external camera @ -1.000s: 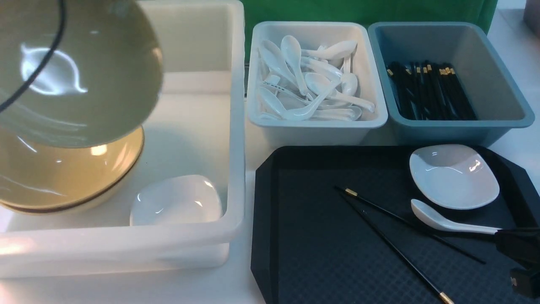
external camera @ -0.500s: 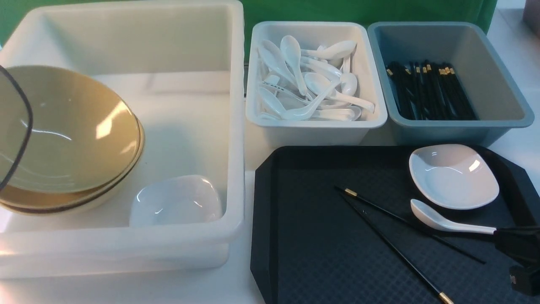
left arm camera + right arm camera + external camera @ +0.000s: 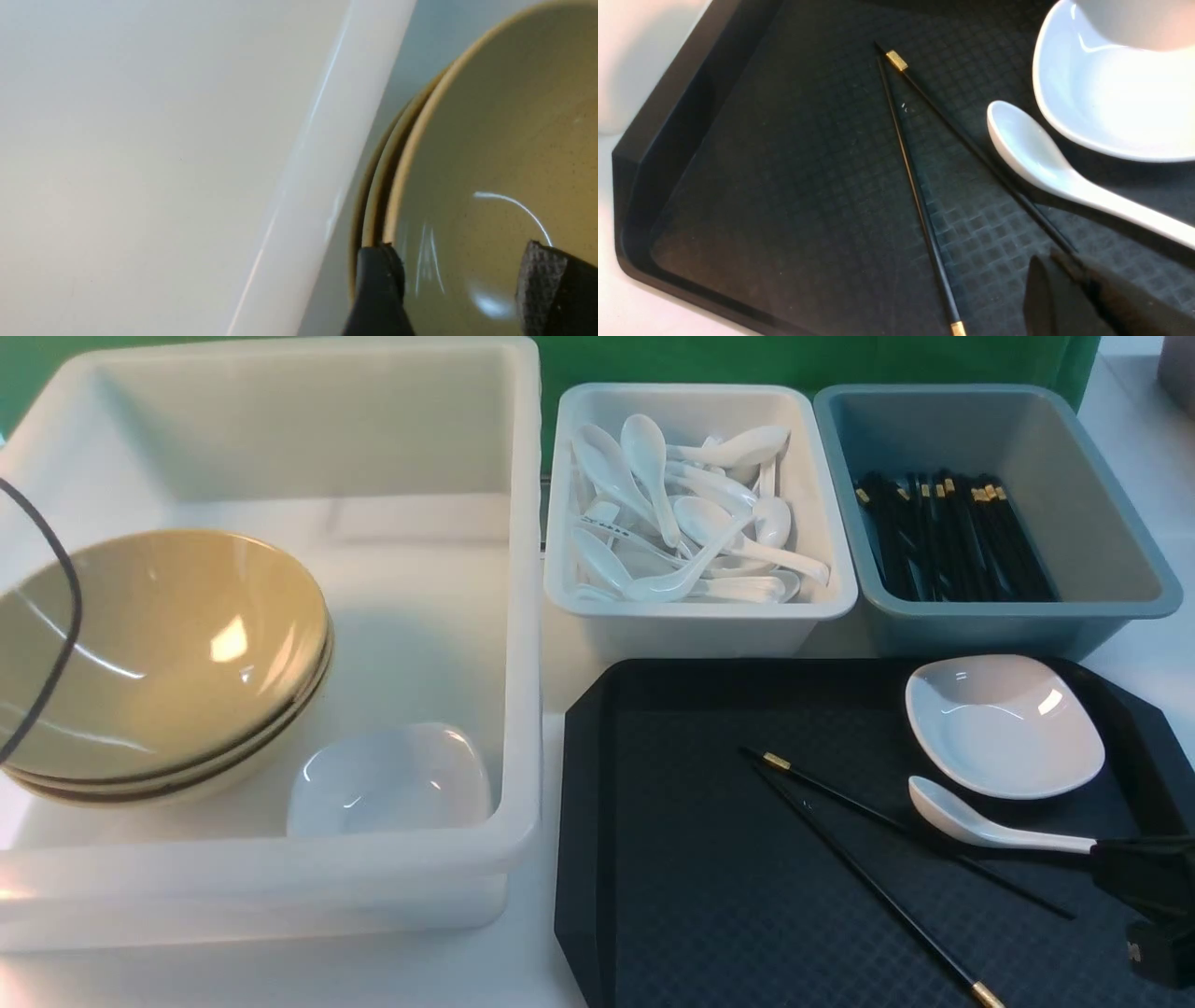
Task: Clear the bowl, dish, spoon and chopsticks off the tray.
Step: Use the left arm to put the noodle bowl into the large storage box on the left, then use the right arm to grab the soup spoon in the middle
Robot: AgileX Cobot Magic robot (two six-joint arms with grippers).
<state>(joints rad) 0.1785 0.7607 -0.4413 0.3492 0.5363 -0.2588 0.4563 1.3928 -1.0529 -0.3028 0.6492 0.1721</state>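
Note:
The tan bowl [image 3: 159, 644] sits on top of a stack of like bowls in the big white tub [image 3: 523, 616]. In the left wrist view my left gripper [image 3: 460, 284] is open astride the bowl's [image 3: 495, 140] rim, one finger outside and one inside. The black tray [image 3: 709, 896] holds the white dish [image 3: 1004, 723], the white spoon [image 3: 990, 823] and the two black chopsticks [image 3: 868, 840]. My right gripper [image 3: 1146, 905] hovers shut at the tray's right edge, just past the spoon's handle. In the right wrist view the gripper [image 3: 1057, 261] covers the thin end of one of the chopsticks [image 3: 920, 205], with the spoon [image 3: 1031, 158] and dish [image 3: 1111, 102] alongside.
A second small white dish [image 3: 387, 779] lies in the white tub near its front right corner. Behind the tray stand a white tub of spoons [image 3: 695, 513] and a grey-blue tub of chopsticks [image 3: 990, 513]. A black cable [image 3: 56, 635] hangs over the bowls.
The bowl came down from high above the tub and now rests on the stack. The right gripper and everything on the tray have stayed put.

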